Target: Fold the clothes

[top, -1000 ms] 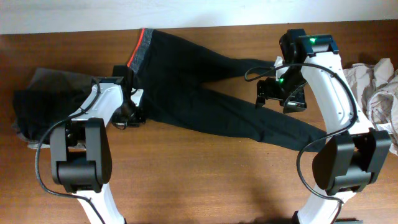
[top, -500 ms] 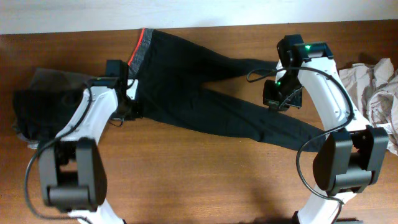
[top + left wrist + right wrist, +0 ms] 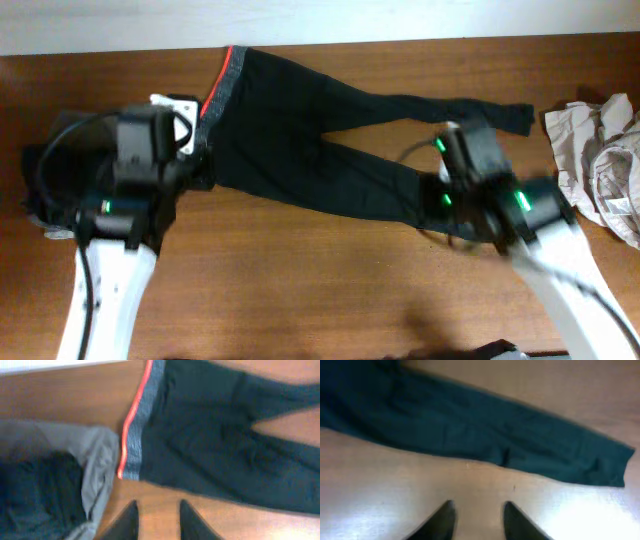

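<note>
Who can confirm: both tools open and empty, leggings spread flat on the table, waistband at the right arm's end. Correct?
One error: the waistband lies at the left arm's end, not the right's; the overhead view shows it. The rest holds: left tool and right tool open and empty, leggings spread flat on the table.

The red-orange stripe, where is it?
Overhead, the red-orange stripe edges the grey waistband of the long black leggings, upper left, facing the crumpled grey-and-black clothes pile farther left.
</note>
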{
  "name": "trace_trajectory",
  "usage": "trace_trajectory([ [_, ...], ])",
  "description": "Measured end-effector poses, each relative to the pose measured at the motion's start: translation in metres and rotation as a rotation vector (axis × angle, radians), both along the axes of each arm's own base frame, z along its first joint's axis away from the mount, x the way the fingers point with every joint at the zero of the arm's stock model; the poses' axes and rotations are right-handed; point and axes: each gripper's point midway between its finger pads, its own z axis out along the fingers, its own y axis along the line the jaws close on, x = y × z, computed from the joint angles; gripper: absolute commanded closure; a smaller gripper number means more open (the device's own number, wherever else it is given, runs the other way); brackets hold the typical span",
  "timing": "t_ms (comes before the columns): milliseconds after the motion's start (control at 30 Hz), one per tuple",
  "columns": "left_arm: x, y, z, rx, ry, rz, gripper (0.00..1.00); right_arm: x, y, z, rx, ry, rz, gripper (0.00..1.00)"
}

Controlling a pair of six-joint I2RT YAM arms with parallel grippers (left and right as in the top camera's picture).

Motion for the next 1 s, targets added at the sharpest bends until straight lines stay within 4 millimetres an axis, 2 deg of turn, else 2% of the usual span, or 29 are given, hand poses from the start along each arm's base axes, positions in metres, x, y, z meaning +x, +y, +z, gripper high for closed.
trace_trajectory([
  [67, 0.003, 0.004, -0.008, -0.001, -0.034, 0.017, 0.63, -0.003, -0.008, -0.001, 0.027, -0.087, -0.046, 0.58],
  [100, 0.008, 0.007, -0.020, -0.001, -0.034, 0.024, 0.63, -0.005, -0.015, -0.013, 0.028, -0.085, -0.076, 0.55],
  [167, 0.016, 0.011, -0.052, 0.002, 0.016, 0.036, 0.61, -0.006, -0.025, -0.038, 0.029, -0.043, -0.125, 0.52],
  [233, 0.021, 0.014, -0.093, 0.002, 0.104, 0.042, 0.61, -0.007, -0.037, -0.072, 0.028, 0.045, -0.180, 0.46],
  [267, 0.025, 0.014, -0.106, 0.000, 0.127, 0.040, 0.61, -0.008, -0.042, -0.083, 0.026, 0.080, -0.201, 0.38],
  [333, 0.034, 0.011, -0.131, -0.007, 0.167, 0.026, 0.62, -0.006, -0.052, -0.098, 0.038, 0.120, -0.246, 0.31],
  [400, 0.042, 0.005, -0.152, -0.024, 0.197, 0.006, 0.62, 0.000, -0.061, -0.102, 0.055, 0.127, -0.287, 0.26],
  [567, 0.065, -0.004, -0.193, -0.050, 0.210, -0.032, 0.62, 0.000, -0.080, -0.105, 0.109, 0.146, -0.359, 0.25],
  [800, 0.076, -0.010, -0.222, -0.065, 0.222, -0.061, 0.70, -0.007, -0.083, -0.107, 0.130, 0.178, -0.374, 0.25],
  [900, 0.075, -0.011, -0.240, -0.066, 0.251, -0.069, 0.89, -0.007, -0.082, -0.107, 0.133, 0.180, -0.369, 0.25],
  [1000, 0.071, -0.010, -0.248, -0.060, 0.279, -0.074, 0.99, -0.009, -0.082, -0.108, 0.132, 0.187, -0.367, 0.25],
])
